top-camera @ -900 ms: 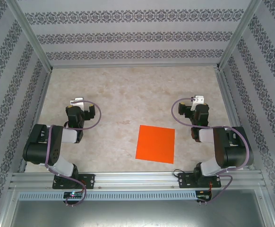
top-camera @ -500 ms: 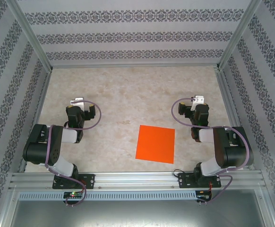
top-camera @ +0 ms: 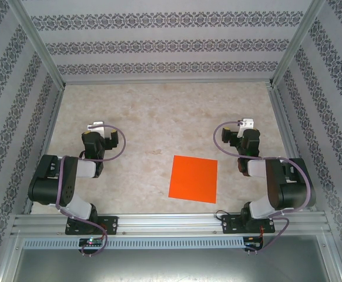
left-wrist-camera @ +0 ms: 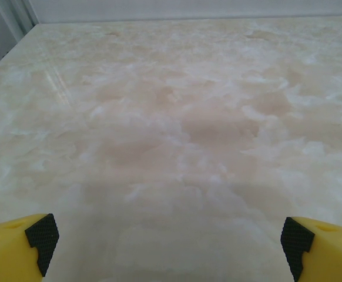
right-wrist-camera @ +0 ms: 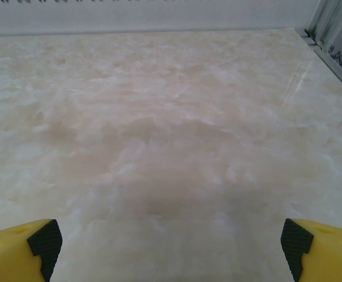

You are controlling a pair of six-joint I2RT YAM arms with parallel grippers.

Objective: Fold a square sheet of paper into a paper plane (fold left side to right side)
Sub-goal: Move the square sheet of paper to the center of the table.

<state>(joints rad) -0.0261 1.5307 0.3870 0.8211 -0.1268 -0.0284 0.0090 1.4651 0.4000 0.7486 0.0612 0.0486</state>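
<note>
I'm seeing the square sheet of paper lying flat and unfolded on the table, between the arms and nearer the right one. I'm hovering the left gripper and right gripper over bare tabletop, fingers spread wide, grasping nothing.

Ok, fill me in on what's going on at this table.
Nothing is being handled right now. The flat, square sheet of bright orange paper lies unfolded on the pale marbled table, closer to the right arm than the left arm. Both arms sit tucked near their bases, apart from the paper, with their jaws wide open over bare tabletop. No fold has been made yet.
</note>
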